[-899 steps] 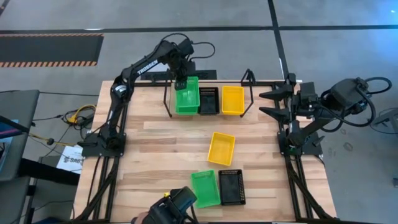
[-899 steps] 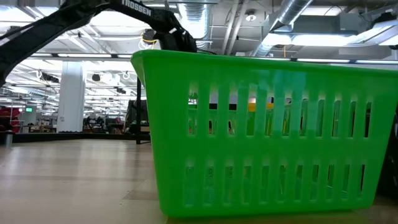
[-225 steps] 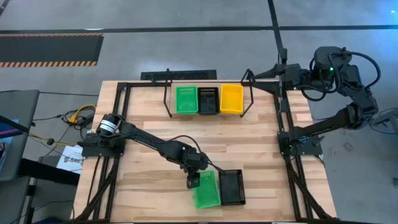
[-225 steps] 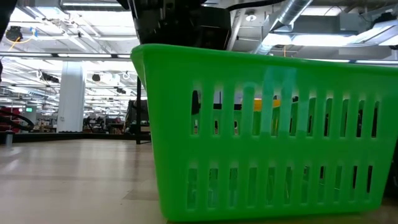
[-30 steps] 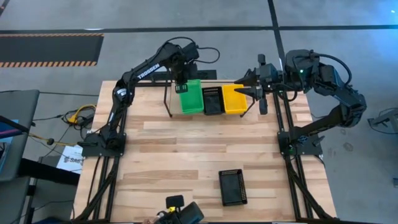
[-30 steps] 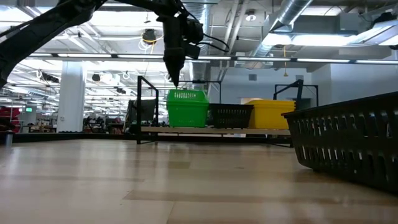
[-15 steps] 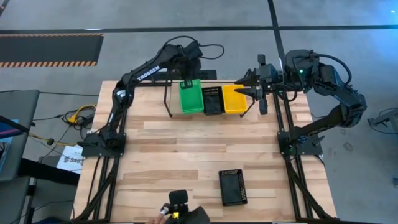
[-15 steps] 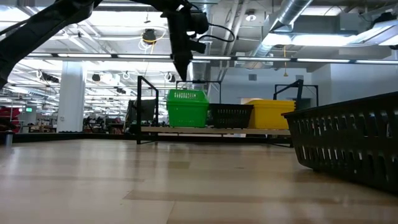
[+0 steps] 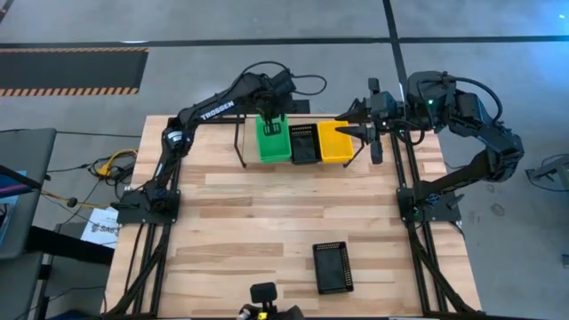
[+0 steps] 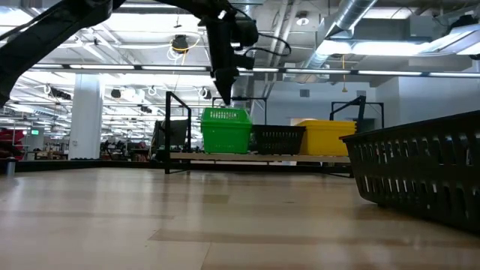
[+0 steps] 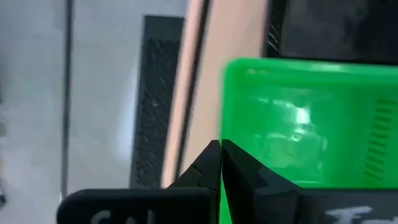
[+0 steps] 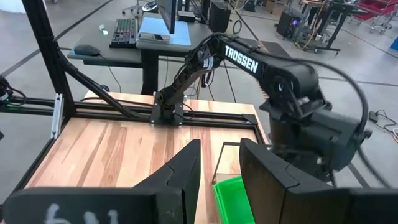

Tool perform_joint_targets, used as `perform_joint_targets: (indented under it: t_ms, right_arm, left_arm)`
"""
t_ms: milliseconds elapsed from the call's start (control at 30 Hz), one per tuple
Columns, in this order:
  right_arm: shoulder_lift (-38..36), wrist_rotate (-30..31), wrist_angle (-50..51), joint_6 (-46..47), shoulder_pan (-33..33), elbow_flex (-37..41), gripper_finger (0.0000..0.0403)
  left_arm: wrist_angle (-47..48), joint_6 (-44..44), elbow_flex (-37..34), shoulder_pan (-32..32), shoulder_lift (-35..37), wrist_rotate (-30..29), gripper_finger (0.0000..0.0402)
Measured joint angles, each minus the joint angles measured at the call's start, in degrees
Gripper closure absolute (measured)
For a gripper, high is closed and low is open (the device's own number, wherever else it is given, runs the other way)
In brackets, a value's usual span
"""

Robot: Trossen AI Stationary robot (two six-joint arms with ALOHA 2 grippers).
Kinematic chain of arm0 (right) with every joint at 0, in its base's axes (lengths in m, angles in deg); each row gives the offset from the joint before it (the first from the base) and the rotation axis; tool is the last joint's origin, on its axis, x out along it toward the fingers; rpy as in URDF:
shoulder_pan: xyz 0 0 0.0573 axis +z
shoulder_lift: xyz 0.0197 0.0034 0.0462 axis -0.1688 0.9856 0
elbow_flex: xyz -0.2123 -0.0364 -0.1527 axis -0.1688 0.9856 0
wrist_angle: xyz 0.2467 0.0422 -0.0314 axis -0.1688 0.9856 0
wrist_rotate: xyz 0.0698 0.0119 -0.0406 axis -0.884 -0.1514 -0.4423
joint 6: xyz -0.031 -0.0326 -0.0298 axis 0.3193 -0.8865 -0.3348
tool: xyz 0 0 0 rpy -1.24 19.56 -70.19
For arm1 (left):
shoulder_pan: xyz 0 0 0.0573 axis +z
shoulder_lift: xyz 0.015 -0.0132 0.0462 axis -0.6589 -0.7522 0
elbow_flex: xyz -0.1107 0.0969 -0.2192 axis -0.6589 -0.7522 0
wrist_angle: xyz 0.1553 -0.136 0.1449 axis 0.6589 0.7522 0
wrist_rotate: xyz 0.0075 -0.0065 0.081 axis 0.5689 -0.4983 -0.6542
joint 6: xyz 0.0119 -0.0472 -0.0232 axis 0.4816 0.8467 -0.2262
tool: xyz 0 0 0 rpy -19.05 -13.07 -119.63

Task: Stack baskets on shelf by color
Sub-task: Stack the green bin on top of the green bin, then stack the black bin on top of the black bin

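Here, the left gripper point(image 9: 274, 127) hangs above the green basket stack point(image 9: 274, 140) at the shelf's point(image 9: 240, 142) end, its two dark fingers point(image 11: 219, 163) pressed together on nothing. Directly below it lies glossy green plastic with slotted mesh walls; beside that, away from the left arm's base, sit a black perforated basket point(image 9: 303, 143) and a smooth yellow one point(image 9: 333, 141), all rectangular, on the thin-rod rack over pale wood planks. Half a second earlier the fingers stood apart over the stack's back rim; now they have clamped shut and the wrist has shifted slightly toward the black basket. The right gripper point(image 9: 364, 132) waits just beyond the yellow basket, jaws parted and empty. Another black mesh basket point(image 9: 331, 268) rests alone, well apart, near the table's front edge.
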Motion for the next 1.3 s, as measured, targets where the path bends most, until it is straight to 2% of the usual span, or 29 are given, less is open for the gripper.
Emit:
perform_joint_targets:
  t_ms: [267, 367, 467, 600, 767, 967, 1100, 1300]
  right_arm:
    - [0.0, 0.0, 0.0, 0.7, 0.0, 0.0, 0.0269]
    - [0.0, 0.0, 0.0, 1.1, 0.0, 0.0, 0.0269]
    - [0.0, 0.0, 0.0, 1.1, 0.0, 0.0, 0.0269]
    - [0.0, 0.0, 1.3, 1.1, 0.0, 0.0, 0.0269]
    - [0.0, 0.1, 10.2, 4.6, -1.6, 0.0, 0.0269]
    - [1.7, 0.3, 21.1, 9.0, -2.4, 0.0, 0.0269]
    - [4.4, -1.0, 28.0, 9.8, -2.3, 0.0, 0.0269]
    - [11.7, -4.5, 36.4, 10.0, -1.1, 0.0, 0.0269]
  left_arm:
    - [-2.9, 0.8, -5.8, -0.2, -0.1, 0.6, 0.0401]
    - [-4.2, 0.8, -7.0, -0.2, 0.0, -1.0, 0.0401]
    - [-4.5, 0.6, -6.9, -0.3, 0.3, -3.0, 0.0402]
    - [-2.7, 2.1, -3.3, -1.2, 2.0, -1.8, 0.0401]
    - [-1.6, 4.6, -0.3, -4.4, 7.7, 0.5, 0.0401]
    - [-1.4, 9.5, -0.2, -9.6, 18.1, -0.5, 0.0401]
    - [-0.8, 14.3, -0.2, -14.3, 24.0, -6.6, 0.0401]
    - [4.8, 25.9, -0.1, -24.9, 30.2, -20.9, 0.0401]
